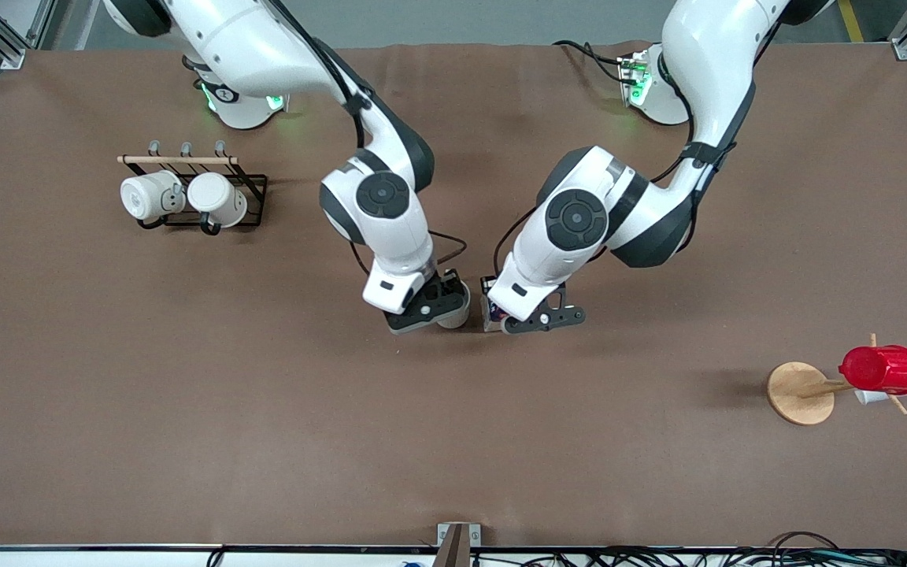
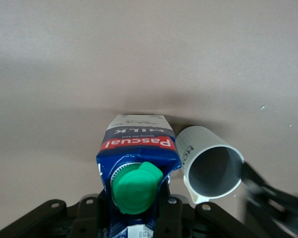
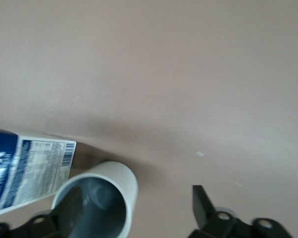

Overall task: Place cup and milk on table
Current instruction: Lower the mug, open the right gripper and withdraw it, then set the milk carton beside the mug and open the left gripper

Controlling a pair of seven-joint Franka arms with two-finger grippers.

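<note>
The cream-beige cup (image 1: 456,313) stands upright on the brown table (image 1: 186,409) near its middle. The milk carton (image 1: 490,309) stands right beside it, toward the left arm's end. My left gripper (image 1: 498,319) is shut on the milk (image 2: 139,148); its fingers (image 2: 173,210) press the carton on both sides just under the green cap (image 2: 136,187). The cup (image 2: 211,166) shows next to it there. My right gripper (image 1: 426,311) is open at the cup (image 3: 102,201). One finger is at the cup's mouth and the other finger (image 3: 202,202) stands well apart from its wall.
A black rack (image 1: 253,201) with two white mugs (image 1: 186,197) stands toward the right arm's end. A wooden stand (image 1: 800,392) carrying a red cup (image 1: 882,370) is toward the left arm's end, nearer the front camera.
</note>
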